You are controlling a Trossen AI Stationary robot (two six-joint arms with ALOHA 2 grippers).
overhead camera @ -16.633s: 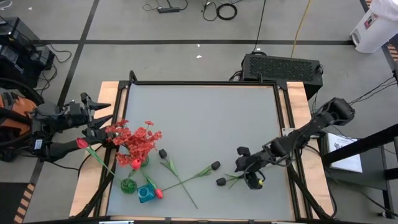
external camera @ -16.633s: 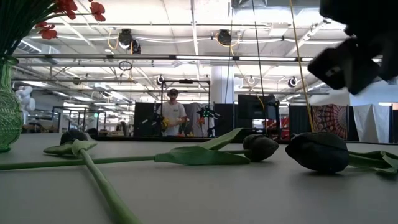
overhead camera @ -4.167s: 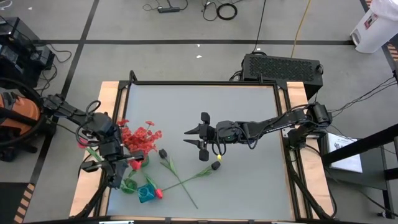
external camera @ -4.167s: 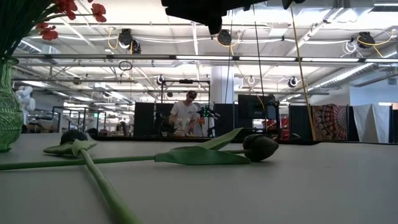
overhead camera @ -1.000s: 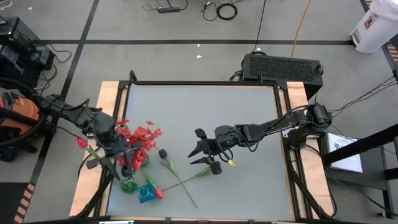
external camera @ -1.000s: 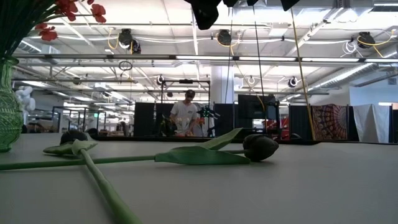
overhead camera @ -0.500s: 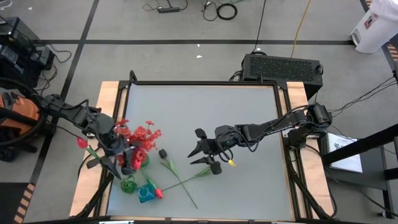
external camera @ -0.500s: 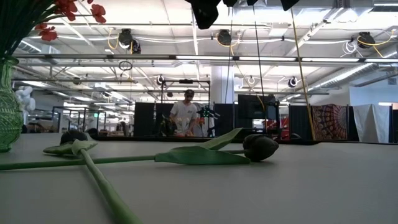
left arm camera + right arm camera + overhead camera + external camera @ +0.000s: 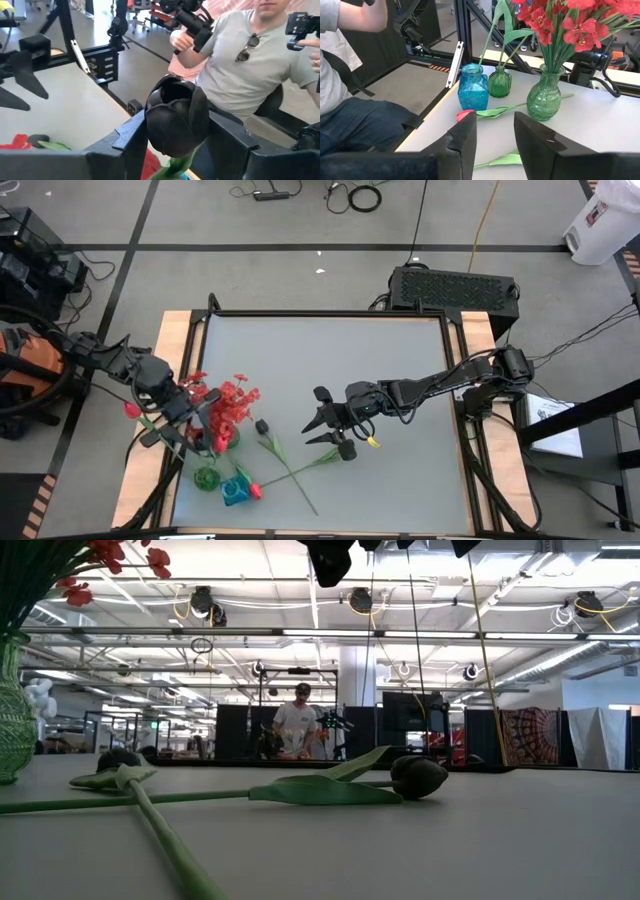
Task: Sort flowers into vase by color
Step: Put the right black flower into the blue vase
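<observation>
My left gripper (image 9: 172, 440) hangs over the table's left edge beside the vases, shut on a black-budded flower (image 9: 175, 120). A large green vase (image 9: 545, 97) holds frilly red blooms (image 9: 230, 405). A small green vase (image 9: 499, 83) and a blue vase (image 9: 471, 91) stand near it, each with a green stem in it. A red tulip (image 9: 465, 116) lies flat by the blue vase. Two black-budded flowers (image 9: 262, 426) (image 9: 347, 448) lie on the table with crossed stems. My right gripper (image 9: 322, 418) hovers open over mid-table, nothing between its fingers. My left gripper has the black bud (image 9: 150, 125) between its two fingers (image 9: 131, 145), at their free ends. The green stem (image 9: 172, 169) hangs down below the fingers. The flower is lifted clear of the table. The fingers point nearly level.
A person in a grey shirt (image 9: 250, 75) sits close beyond the table's near-left corner, holding a dark device. A black box (image 9: 455, 288) stands behind the far edge. The grey tabletop (image 9: 330, 360) is bare toward the far side. Another person (image 9: 298, 725) stands far off in the room.
My left gripper, with the black flower, has moved along the table's left edge toward the near side and rolled about its own axis.
</observation>
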